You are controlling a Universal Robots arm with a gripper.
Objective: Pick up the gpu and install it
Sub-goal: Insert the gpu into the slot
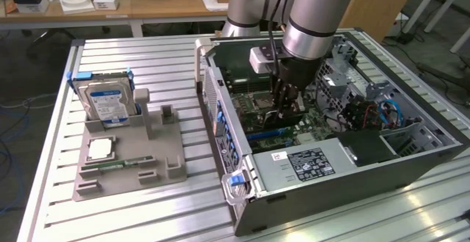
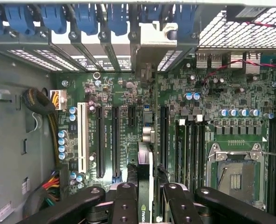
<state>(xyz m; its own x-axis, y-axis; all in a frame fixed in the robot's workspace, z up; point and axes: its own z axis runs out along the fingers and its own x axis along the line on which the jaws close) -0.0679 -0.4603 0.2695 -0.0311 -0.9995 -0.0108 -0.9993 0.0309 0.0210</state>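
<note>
One gripper (image 1: pixel 285 102), one card. The jaws stand part-way closed and pinch the gpu (image 2: pixel 145 161) by its two flat faces. It is held edge-on to the motherboard (image 2: pixel 222 93), presumably so that its connector edge faces the slots.

Gpu position: inside the computer case (image 1: pixel 353 198), over the board's slot area. Whether it is seated cannot be told.

The case lies on its side with the panel off, likely to let the arm reach in from above.

Wrist view count: three long black slots (image 2: pixel 115 140), one white slot (image 2: pixel 81 140), one short black slot (image 2: pixel 131 116).

Exterior view as dial:
- The grey parts holder (image 1: pixel 165 179) sits at nine o'clock from the case.
- It carries one hard drive (image 1: pixel 109 102) upright in a cradle, one memory stick (image 1: pixel 118 165) standing on its long edge, and one square chip (image 1: pixel 99 148).
- The power supply (image 1: pixel 301 165) sits at six o'clock from the gripper.
</note>
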